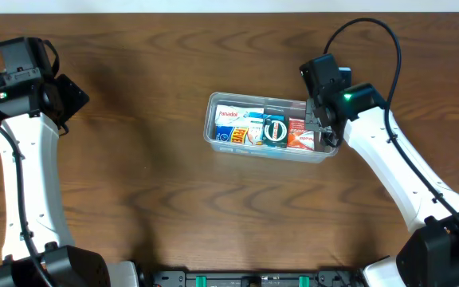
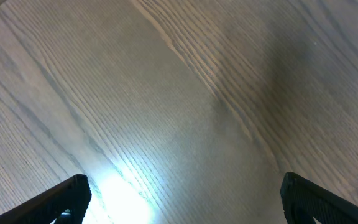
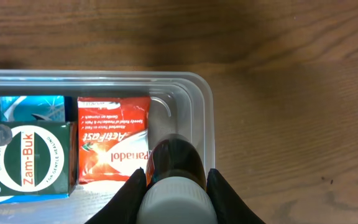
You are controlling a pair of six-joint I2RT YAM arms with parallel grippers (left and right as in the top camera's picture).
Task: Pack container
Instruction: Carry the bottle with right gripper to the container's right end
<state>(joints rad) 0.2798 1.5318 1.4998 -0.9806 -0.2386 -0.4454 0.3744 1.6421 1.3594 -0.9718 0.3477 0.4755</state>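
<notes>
At container (image 3: pixel 201 88) rim, right end effector (image 3: pixel 176 188) clamped on bottle (image 3: pixel 174 158) — left end effector (image 2: pixel 182 186) apart, over table (image 2: pixel 166 74).

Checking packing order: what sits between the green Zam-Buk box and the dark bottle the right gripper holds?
A red Panadol ActiFast box, lying face up in the container, shown in the right wrist view.

Even light, soft shadows — bright glare on table (image 2: pixel 124 198)

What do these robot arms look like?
The left arm and right arm are white tubes with black joints. A black cable loops off the right one, beside a small green light. The left gripper and right gripper have black fingers.
</notes>
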